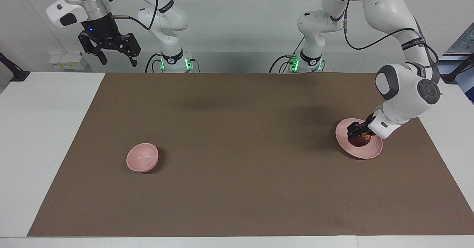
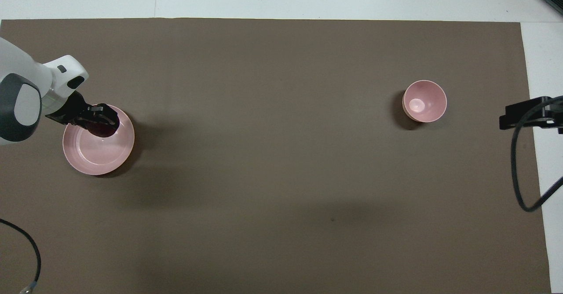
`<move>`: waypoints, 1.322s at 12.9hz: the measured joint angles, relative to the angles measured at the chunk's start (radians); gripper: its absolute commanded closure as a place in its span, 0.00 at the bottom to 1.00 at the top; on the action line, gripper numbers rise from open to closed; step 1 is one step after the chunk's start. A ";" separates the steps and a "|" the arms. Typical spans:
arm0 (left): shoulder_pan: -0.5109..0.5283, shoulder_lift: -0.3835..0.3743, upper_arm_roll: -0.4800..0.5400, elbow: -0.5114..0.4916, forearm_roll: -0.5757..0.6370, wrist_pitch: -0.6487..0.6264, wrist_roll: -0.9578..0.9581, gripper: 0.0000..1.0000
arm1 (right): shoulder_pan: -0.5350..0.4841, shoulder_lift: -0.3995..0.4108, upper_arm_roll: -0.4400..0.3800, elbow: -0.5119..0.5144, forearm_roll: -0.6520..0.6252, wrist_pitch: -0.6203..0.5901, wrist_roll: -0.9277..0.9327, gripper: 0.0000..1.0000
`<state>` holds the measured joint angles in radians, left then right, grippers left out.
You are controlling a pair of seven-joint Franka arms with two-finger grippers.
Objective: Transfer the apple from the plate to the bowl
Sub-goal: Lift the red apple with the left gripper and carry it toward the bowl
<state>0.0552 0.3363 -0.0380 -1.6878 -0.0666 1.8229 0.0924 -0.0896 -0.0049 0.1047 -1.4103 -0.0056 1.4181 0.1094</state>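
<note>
The plate [image 1: 364, 152] and the bowl [image 1: 142, 158] look like smooth pink plastic or glazed ware with a soft sheen; the bowl's inside catches a bright highlight. The apple [image 1: 357, 141] has dark, slightly glossy skin. The table [image 1: 44, 129] is smooth white, covered by a matt brown mat [image 1: 237, 159] like paper or felt.
</note>
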 measured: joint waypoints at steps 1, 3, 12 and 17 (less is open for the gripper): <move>-0.004 0.010 0.000 0.036 -0.008 -0.065 -0.028 1.00 | 0.000 0.000 0.000 0.000 0.000 0.000 0.000 0.00; -0.005 0.038 0.001 0.102 -0.043 -0.188 -0.074 1.00 | 0.000 0.000 0.000 0.000 0.000 0.000 0.000 0.00; -0.008 0.086 0.002 0.183 -0.443 -0.397 -0.436 1.00 | 0.000 0.000 0.000 0.000 0.000 0.000 0.000 0.00; -0.029 0.087 -0.014 0.185 -0.758 -0.399 -0.758 1.00 | 0.000 0.000 0.000 0.000 0.000 0.000 0.000 0.00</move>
<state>0.0263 0.4231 -0.0517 -1.5032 -0.8242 1.4242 -0.6656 -0.0896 -0.0049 0.1047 -1.4103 -0.0056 1.4181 0.1094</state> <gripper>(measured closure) 0.233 0.000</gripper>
